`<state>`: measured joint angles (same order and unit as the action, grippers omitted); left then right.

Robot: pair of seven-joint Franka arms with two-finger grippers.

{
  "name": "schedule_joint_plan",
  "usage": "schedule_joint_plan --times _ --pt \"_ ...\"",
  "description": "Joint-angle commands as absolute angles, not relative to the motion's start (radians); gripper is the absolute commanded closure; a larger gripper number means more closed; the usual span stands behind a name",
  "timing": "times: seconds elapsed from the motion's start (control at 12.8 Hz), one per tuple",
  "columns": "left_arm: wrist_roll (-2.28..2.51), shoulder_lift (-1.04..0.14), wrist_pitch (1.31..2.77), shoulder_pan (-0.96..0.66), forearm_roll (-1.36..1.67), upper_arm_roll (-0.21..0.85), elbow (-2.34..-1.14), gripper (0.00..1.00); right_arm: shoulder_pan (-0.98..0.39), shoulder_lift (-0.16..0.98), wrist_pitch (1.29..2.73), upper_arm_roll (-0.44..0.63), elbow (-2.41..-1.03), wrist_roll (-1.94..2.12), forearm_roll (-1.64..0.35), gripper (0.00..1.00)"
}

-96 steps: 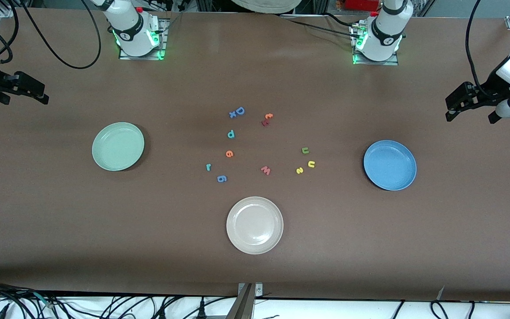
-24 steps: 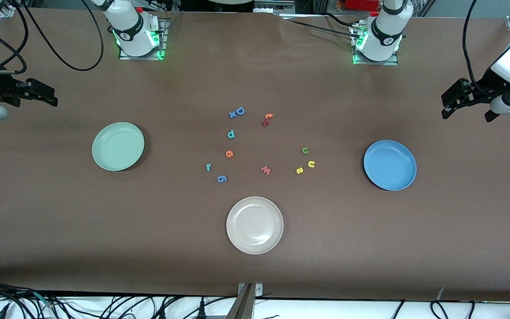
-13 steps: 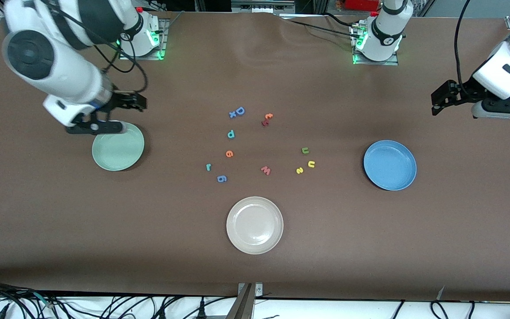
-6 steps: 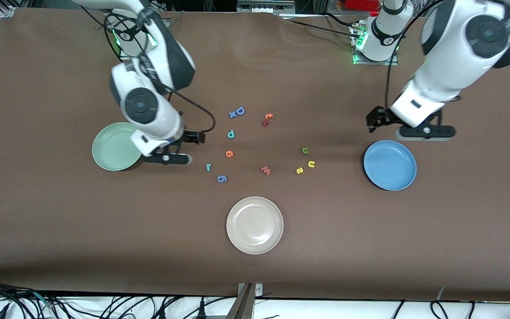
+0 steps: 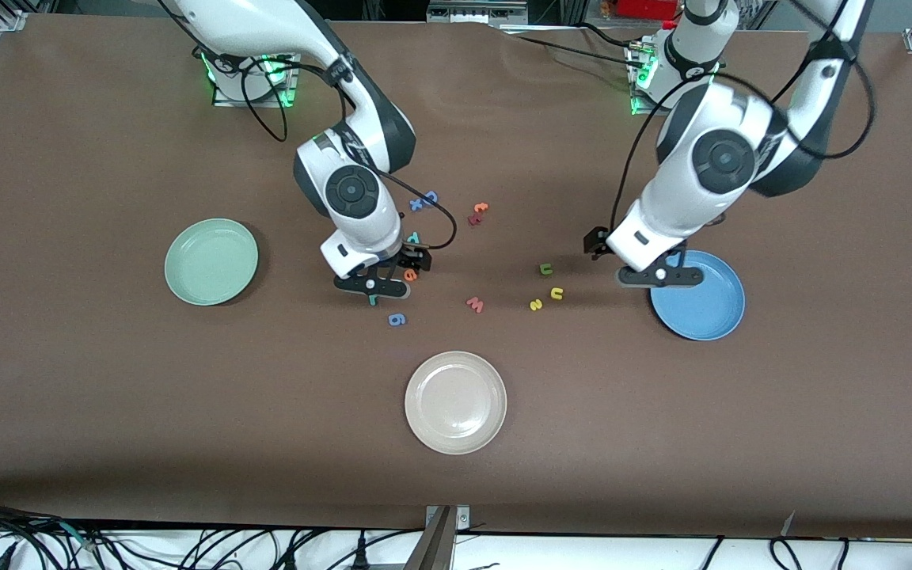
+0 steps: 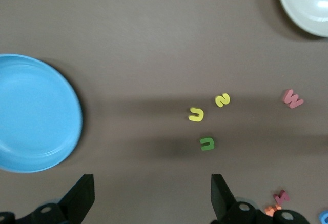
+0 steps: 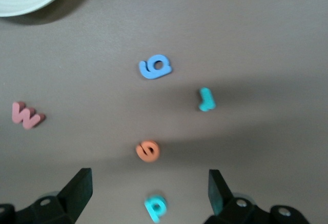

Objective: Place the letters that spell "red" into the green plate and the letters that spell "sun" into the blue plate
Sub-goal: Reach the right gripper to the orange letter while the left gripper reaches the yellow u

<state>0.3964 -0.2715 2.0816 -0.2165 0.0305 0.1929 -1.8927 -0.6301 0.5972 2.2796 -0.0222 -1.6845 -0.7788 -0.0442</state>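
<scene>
Both arms have swung in from the desk's ends. Green plate [image 5: 211,262] sits empty; right gripper [image 5: 377,286], jaws wide and empty, hovers over the teal "r" [image 7: 206,100], orange "e" [image 7: 148,150] and "d" [image 7: 156,206]; left gripper [image 5: 656,275], equally open, overhangs the bare blue plate [image 5: 705,305], "sun" letters [image 6: 207,143] beside it. All letters remain unplaced.

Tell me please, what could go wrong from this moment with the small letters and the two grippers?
1. The open right gripper is over the teal r, with the orange e and the blue 6 close by; it could take or push the wrong piece.
2. Beside the open left gripper, the yellow s, yellow u and green u lie close together, so closing fingers may knock a neighbour away.
</scene>
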Motion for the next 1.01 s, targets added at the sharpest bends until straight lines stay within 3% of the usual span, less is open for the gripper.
schedule_joint_plan --times 0.0,0.47,0.78,0.93 --pt "0.408 -0.377 2.185 -0.241 0.034 0.187 -1.879 0.01 -0.664 0.650 2.368 -0.009 -1.689 -0.824 -0.038 0.01" --pt "0.411 -0.520 2.353 -0.313 0.037 0.150 -1.879 0.01 -0.689 0.701 2.402 -0.005 -1.703 -0.825 0.018 0.10" --pt "0.437 -0.593 2.471 -0.348 0.035 0.120 -1.876 0.03 -0.686 0.716 2.413 -0.005 -1.704 -0.824 0.025 0.28" --pt "0.437 -0.600 2.480 -0.350 0.035 0.120 -1.879 0.03 -0.689 0.718 2.414 -0.005 -1.706 -0.824 0.026 0.31"
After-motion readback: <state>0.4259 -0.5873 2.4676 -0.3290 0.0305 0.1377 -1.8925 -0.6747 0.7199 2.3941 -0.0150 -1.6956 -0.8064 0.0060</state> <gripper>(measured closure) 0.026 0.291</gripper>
